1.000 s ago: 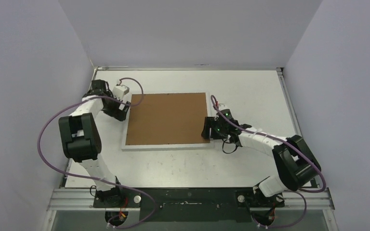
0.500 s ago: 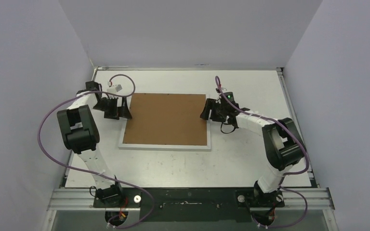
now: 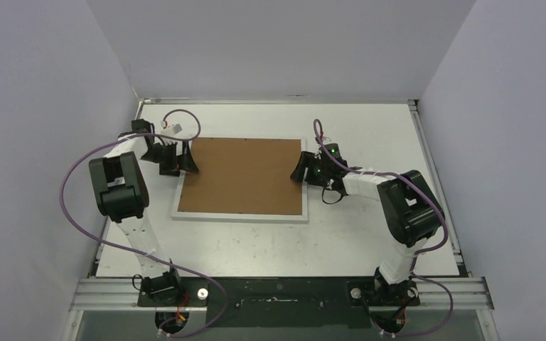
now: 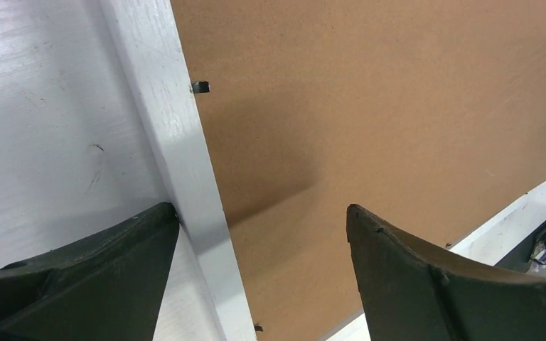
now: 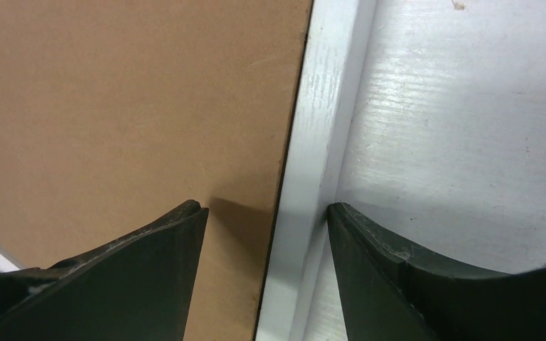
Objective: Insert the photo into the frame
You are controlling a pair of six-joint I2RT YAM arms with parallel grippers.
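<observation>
White table (image 3: 256, 241), pale walls (image 3: 270, 50), brown board (image 3: 245, 174) in frame (image 3: 238, 216), left claw (image 3: 183, 168) and right claw (image 3: 303, 173) gaping empty astride edges

Backing board (image 4: 370, 106), between the left jaws and under the right jaws: brown fibreboard or card, matt, finely speckled. Frame (image 5: 320, 128) rail between the right jaws: white paint, satin, faint brushed grain. Worktop (image 5: 469, 106) outside the jaws: white-painted, streaked, scuffed. Jaws: dark matt plastic, lightly worn edges. Retaining tab (image 4: 200, 87) ahead of the left jaws: dark, apparently metal.
</observation>
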